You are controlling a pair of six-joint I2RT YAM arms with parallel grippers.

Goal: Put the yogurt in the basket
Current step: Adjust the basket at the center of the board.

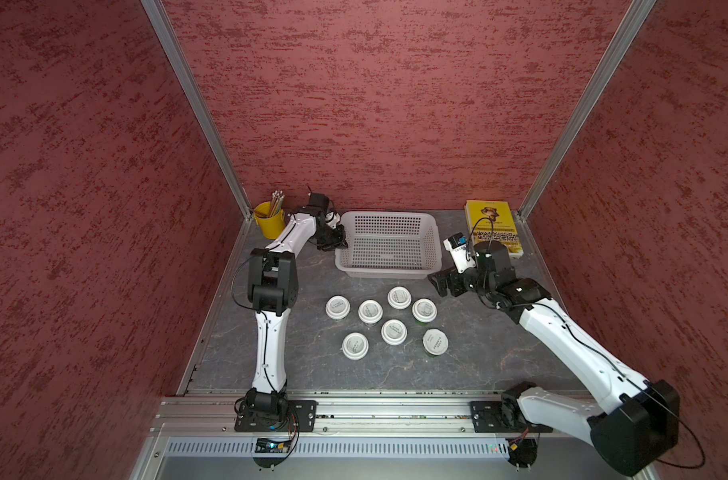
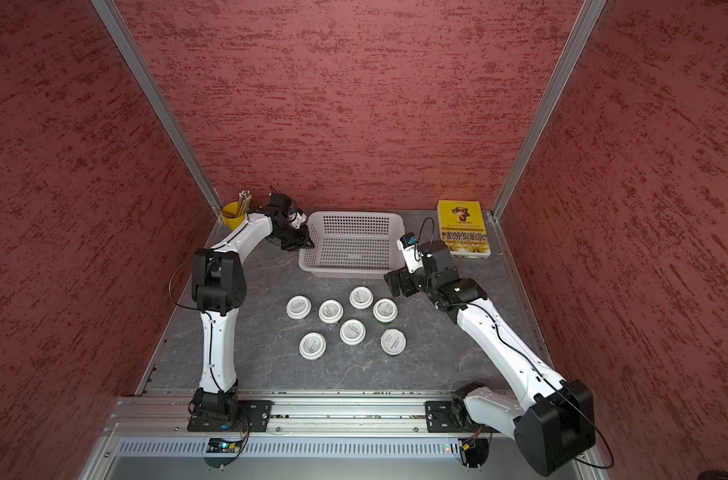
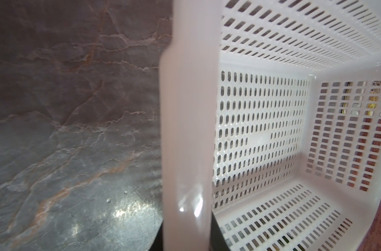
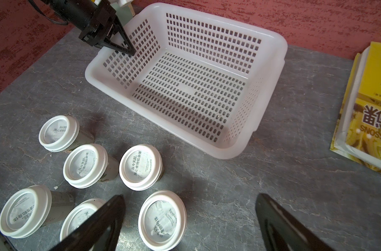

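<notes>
In both top views we count seven yogurt cups [image 1: 394, 331] [image 2: 352, 331], all upright on the table [image 1: 304, 365] in a loose cluster just in front of the basket's [image 1: 389, 272] [image 2: 345, 272] near rim, outside it. The right wrist view catches only six of them [image 4: 140, 167], one half hidden behind a finger, but it brings the grey print on the lids close enough to make out.

The left gripper [image 1: 338, 242] [image 2: 306, 243] sits at the basket's left short wall. The top views are too small for us to judge the grip. The right wrist view shows the left gripper [image 4: 128, 51] with its jaws drawn together on that wall's rim. The left wrist view confirms it: the rim [image 3: 185, 130] runs straight through the middle, with a dark finger [image 3: 157, 243] showing on either side of it.

The right gripper [image 1: 437, 282] [image 4: 189, 196] hangs just off the basket's near right corner, jaws wide apart and holding nothing.

Only the top views show the yellow pencil bucket [image 1: 269, 222] beyond the basket's left end. The yellow book [image 1: 493, 226] [image 4: 372, 104] lies beyond its right end.
</notes>
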